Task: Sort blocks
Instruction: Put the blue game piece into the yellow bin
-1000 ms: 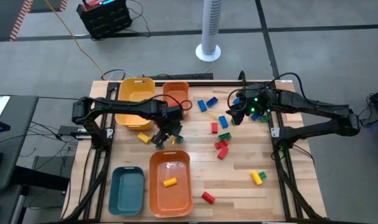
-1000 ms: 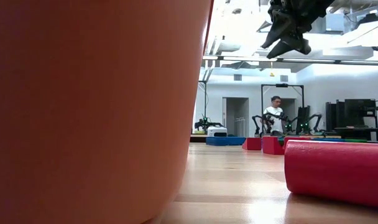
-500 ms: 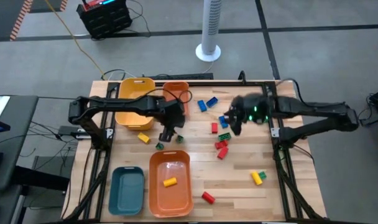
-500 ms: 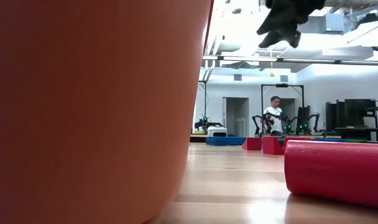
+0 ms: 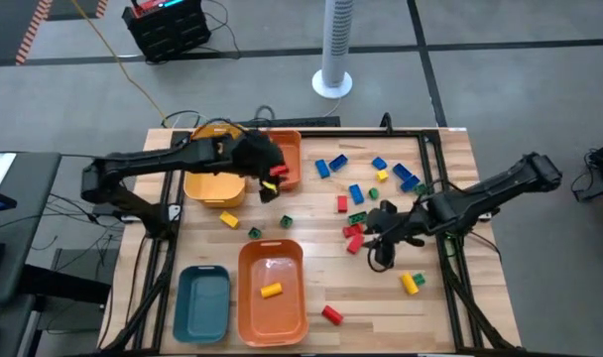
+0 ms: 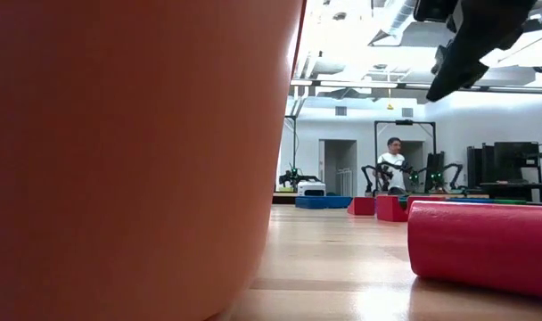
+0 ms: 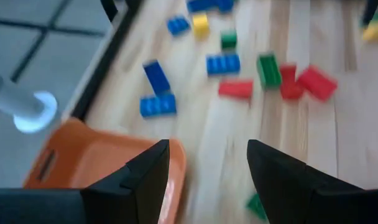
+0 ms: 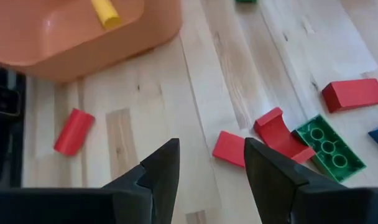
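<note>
- Your right gripper hung with its fingers apart and empty, off the right side of the large orange bin, above a flat red block.
- That red block touched a red arch block and sat just beside a green block. A finger coming down there could have hit a neighbour, shoved the cluster, or pinched two at once.
- A red cylinder lay near the same bin's front right corner. It looked likely to roll if clipped.
- Your left gripper was also spread, with nothing seen between its fingers. It hovered over the rim of the small orange bin, straight behind the large one.
- Dropping lower there risked catching that rim and dragging the bin.
- Most blocks were still loose behind and to the right of the large orange bin: blue blocks further back, a yellow and green pair well right. One yellow block lay inside it.
- Both arms reaching for the middle cluster could have collided.
</note>
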